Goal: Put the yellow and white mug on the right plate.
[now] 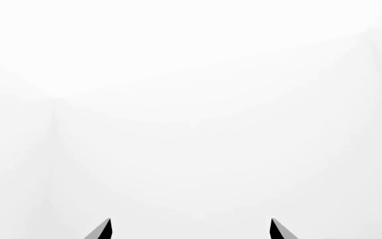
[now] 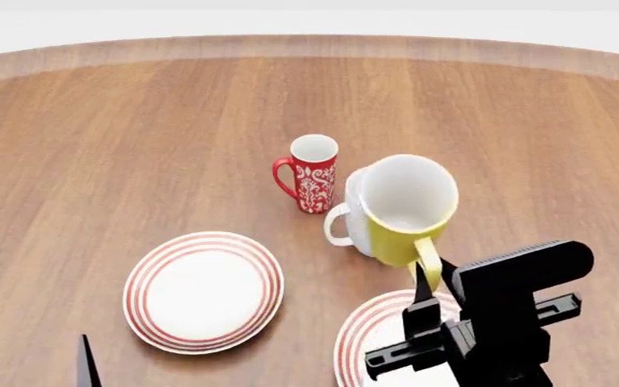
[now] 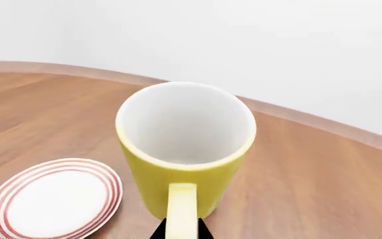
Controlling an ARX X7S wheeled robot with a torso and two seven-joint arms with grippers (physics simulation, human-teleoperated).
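Observation:
The yellow and white mug hangs in the air, yellow outside and white inside, its handle towards me. My right gripper is shut on the handle, which shows in the right wrist view between the dark tips of that gripper below the mug. The right plate, white with red rings, lies just below and in front of the mug, partly hidden by the right arm. My left gripper is open and empty, facing a white background; only one tip of it shows in the head view.
An all-white mug stands right behind the yellow one. A slim red patterned mug stands to its left. The left plate lies at the front left. A ringed plate shows in the right wrist view; which one is unclear.

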